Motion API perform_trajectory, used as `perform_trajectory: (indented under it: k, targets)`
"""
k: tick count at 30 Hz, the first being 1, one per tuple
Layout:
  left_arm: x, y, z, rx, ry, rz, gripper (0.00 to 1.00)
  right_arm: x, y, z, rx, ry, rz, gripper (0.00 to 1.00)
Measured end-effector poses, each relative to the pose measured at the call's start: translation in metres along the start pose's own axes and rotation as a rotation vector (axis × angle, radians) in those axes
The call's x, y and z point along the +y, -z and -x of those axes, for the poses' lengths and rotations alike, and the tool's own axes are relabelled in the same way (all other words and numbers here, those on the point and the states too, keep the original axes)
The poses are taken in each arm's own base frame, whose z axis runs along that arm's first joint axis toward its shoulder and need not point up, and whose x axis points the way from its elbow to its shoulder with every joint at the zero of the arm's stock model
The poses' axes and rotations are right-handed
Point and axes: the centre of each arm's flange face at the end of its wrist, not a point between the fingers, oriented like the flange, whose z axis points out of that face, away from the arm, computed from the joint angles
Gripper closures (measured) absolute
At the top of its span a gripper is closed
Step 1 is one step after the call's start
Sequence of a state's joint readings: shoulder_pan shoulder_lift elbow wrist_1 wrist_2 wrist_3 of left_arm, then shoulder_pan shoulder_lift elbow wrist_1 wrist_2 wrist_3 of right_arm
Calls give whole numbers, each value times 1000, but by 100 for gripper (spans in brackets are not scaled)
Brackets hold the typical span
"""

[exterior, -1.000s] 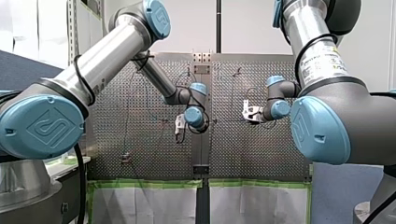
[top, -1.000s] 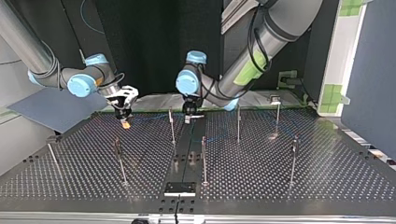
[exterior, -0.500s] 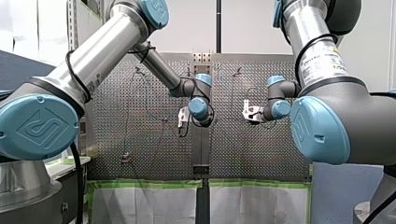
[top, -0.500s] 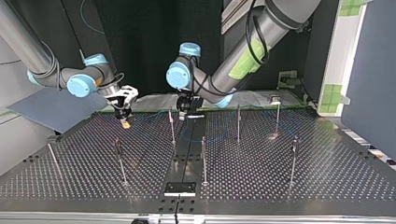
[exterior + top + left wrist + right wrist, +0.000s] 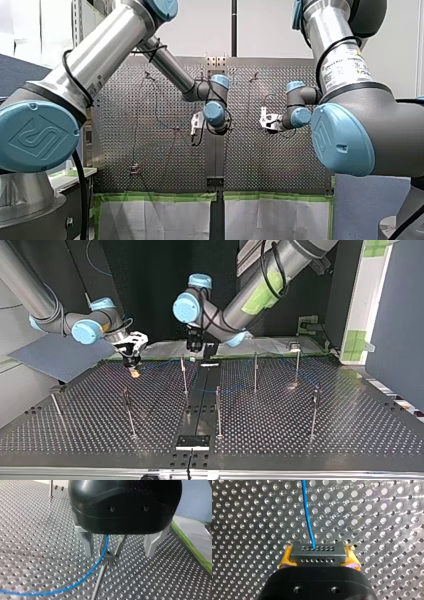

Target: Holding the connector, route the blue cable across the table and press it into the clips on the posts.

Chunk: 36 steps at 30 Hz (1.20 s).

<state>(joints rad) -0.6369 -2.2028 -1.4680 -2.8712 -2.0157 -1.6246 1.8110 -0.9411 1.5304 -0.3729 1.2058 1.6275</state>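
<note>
In the right wrist view my right gripper is shut with its yellow pads on a grey connector. The blue cable leaves the connector and runs ahead over the perforated table. My left gripper hangs open above a post's clip that stands between its metal fingers. The cable drops into that clip and trails off across the table. In the top view my right gripper is at the far left and my left gripper is near the far middle.
Several thin posts stand on the table, among them one just under my left gripper, one in the middle and one at the top view's right. A black plate lies at the near edge. Green tape marks the table's border.
My left gripper has moved toward the top view's left and risen a little, staying open. My right gripper has held still with the connector.
</note>
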Motion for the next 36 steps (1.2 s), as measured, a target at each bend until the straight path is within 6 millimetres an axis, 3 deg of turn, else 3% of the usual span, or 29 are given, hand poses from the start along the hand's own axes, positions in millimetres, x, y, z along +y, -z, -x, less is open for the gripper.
perform_trajectory:
  k: [14, 18, 36]
  targets:
    - [-69, 33, 0, -104, 87, -52, 0, 12, 2, -1, -2, -8, 18, 100]
    - [-81, 29, -8, -93, 101, -55, 0, 15, 3, -1, -6, -10, 23, 100]
    - [-98, -9, -40, -5, 100, -24, 0, 24, 5, -1, -12, -15, 24, 100]
